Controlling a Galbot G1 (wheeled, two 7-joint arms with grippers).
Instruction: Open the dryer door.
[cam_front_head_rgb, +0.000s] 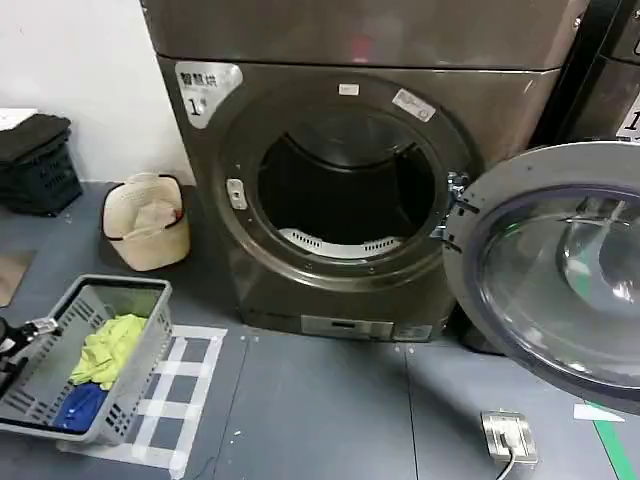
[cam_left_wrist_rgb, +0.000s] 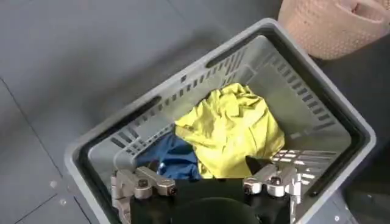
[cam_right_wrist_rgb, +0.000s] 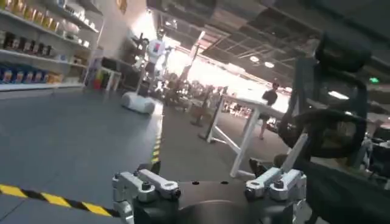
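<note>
Left hand (cam_left_wrist_rgb: 210, 182) hangs over the grey laundry basket (cam_left_wrist_rgb: 317, 115), its fingers spread apart and holding nothing; in the head view it shows at the left edge, beside the basket (cam_front_head_rgb: 135, 350). Right hand (cam_right_wrist_rgb: 210, 190) has its fingers apart too, gripping nothing, and looks out across an open hall with a yellow-black floor stripe (cam_right_wrist_rgb: 55, 199).

Bronze-grey dryer (cam_front_head_rgb: 330, 90), marked "1", stands at the back with its round drum opening (cam_front_head_rgb: 345, 185) exposed. Its dryer door (cam_front_head_rgb: 560, 270) is swung wide open to the right on its hinge (cam_front_head_rgb: 452, 210), grey inner side and clear bowl facing outward.

Inside the basket lie a yellow cloth (cam_left_wrist_rgb: 231, 131) and, partly under it, a blue cloth (cam_left_wrist_rgb: 173, 157). A cream hamper (cam_front_head_rgb: 148, 222) sits on the floor left of the dryer. White tape squares (cam_front_head_rgb: 185, 385) mark the floor beside the basket, and a metal floor socket (cam_front_head_rgb: 508, 435) lies below the door.
</note>
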